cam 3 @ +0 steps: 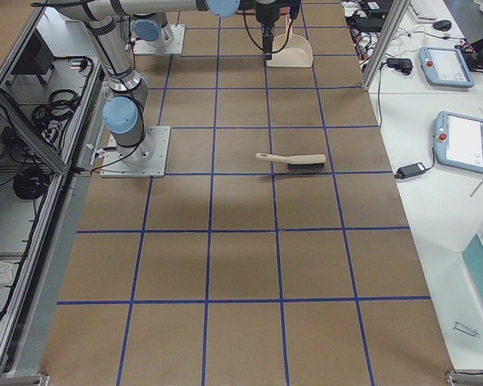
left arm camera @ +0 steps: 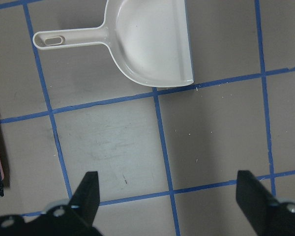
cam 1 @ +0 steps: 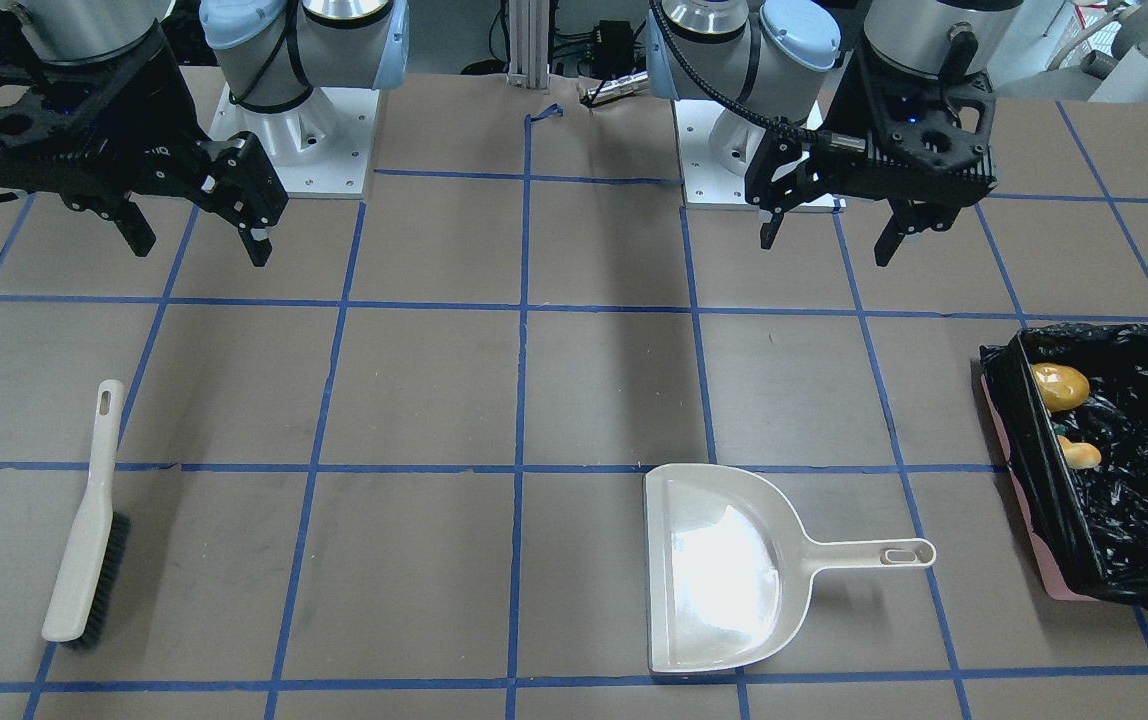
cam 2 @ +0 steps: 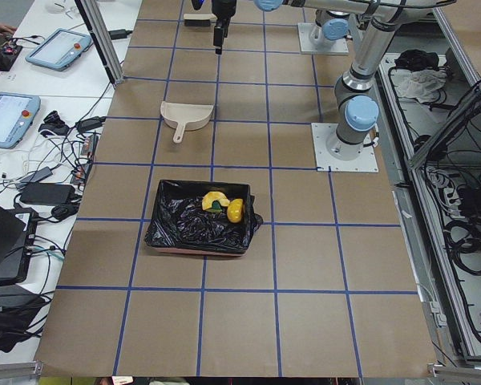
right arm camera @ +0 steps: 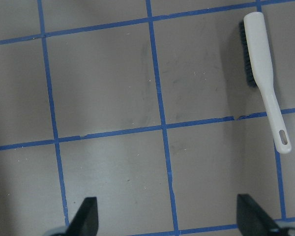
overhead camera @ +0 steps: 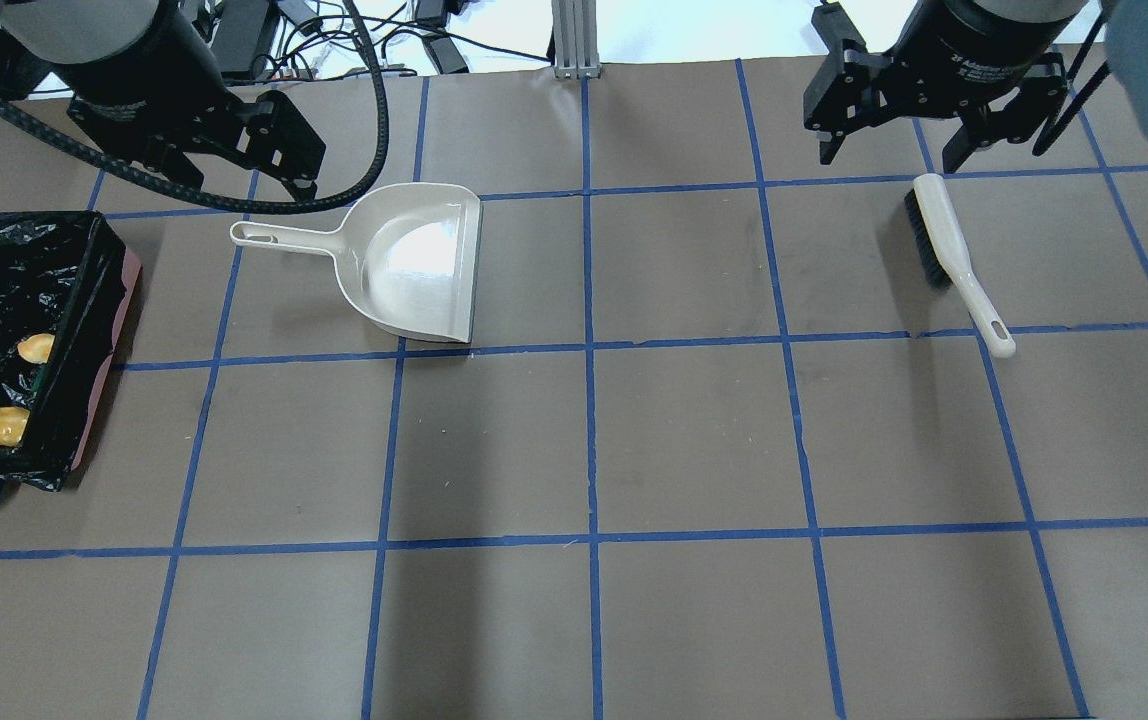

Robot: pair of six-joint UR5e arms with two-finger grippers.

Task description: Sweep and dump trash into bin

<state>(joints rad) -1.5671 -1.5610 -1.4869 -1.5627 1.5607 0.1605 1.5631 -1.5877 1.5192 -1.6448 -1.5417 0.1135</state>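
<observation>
Worktop [cam 1: 434,400]: dustpan [cam 1: 724,570], brush [cam 1: 84,540] lying flat | trash [cam 1: 1059,388] inside bin [cam 1: 1031,470] | jaws: both released, empty | risk: left jaws swinging low could catch bin, spilling trash

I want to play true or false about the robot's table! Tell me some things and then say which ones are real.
1. The dustpan has nothing in it. True.
2. The left gripper is holding the brush. False: it is open and holds nothing, and the brush lies on the table.
3. The trash is inside the bin. True.
4. The right gripper is shut tight. False: its fingers are spread apart with nothing between them.
5. The dustpan is sitting in the bin. False: it lies flat on the table, apart from the bin.
</observation>
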